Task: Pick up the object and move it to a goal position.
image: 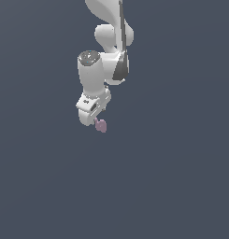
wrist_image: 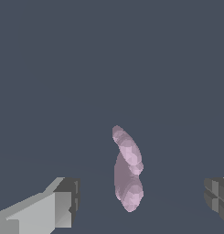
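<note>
Jaws are spread wide on the gripper [image: 94,120], not touching the object [image: 101,125], which sits between them, toward five o'clock from the wrist, apparently lined up for pinching.

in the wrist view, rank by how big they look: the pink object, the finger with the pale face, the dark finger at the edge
1. The pale-faced finger looks largest, though cut off by the frame.
2. The pink object, though nearness to the camera may inflate it.
3. The dark finger, mostly out of frame, so its true size is unsure.
</note>
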